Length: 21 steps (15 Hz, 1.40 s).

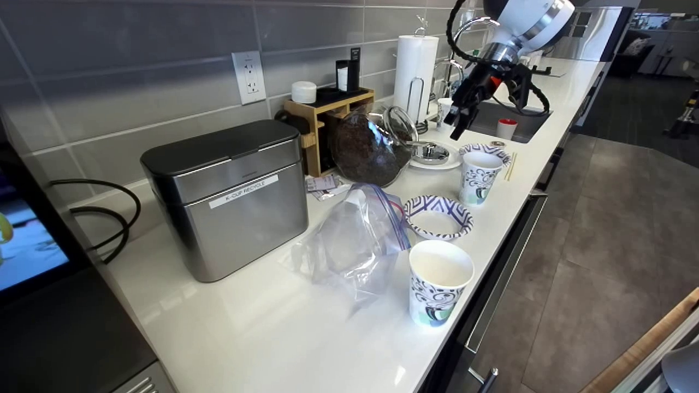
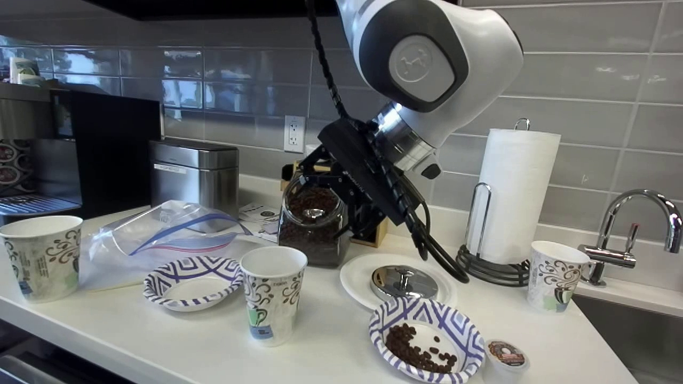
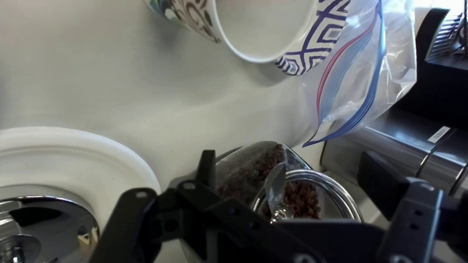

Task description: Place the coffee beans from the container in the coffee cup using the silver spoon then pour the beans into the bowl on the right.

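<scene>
The claw (image 3: pixel 289 164) stands wide apart, its fingers (image 3: pixel 207 166) spread in the wrist view to either side of the mouth of a glass jar (image 3: pixel 252 179); whether they touch the glass cannot be told. Between them a silver spoon (image 3: pixel 275 184) rests there, over coffee beans (image 3: pixel 301 199). Just right of the jar a white plate (image 2: pixel 355 282) carries a chrome lid (image 2: pixel 392 285). Nearer, in both exterior views, the paper coffee cup (image 2: pixel 275 304) stands upright between the left bowl (image 2: pixel 197 292) and the right bowl (image 2: pixel 451 320), which holds scattered beans (image 2: pixel 403 346). A second paper cup (image 2: pixel 42 266) stands at the left by the near edge of the white desk (image 1: pixel 284 338), a third paper cup (image 2: pixel 555 280) at the right beside the sink (image 2: pixel 640 336). A strip of desk shows between the coffee cup and the plate, a broader stretch at the left end, near the steel K-cup bin (image 1: pixel 246 224). A zip bag (image 1: pixel 349 245) lies on the far side of the left bowl. Grey wall tiles (image 2: pixel 251 90) bound the far side; on the near side dark cabinet fronts (image 2: pixel 32 349) drop to a brown floor (image 1: pixel 579 251).
</scene>
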Each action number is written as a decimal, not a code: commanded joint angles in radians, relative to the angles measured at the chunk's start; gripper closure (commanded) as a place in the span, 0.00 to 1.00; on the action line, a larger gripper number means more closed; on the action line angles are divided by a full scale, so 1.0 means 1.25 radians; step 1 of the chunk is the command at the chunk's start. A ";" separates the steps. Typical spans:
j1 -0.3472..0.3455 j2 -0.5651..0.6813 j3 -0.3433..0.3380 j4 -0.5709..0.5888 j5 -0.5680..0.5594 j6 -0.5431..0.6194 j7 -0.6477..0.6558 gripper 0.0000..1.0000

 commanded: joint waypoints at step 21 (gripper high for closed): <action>-0.031 0.322 0.102 0.393 -0.048 -0.233 0.064 0.34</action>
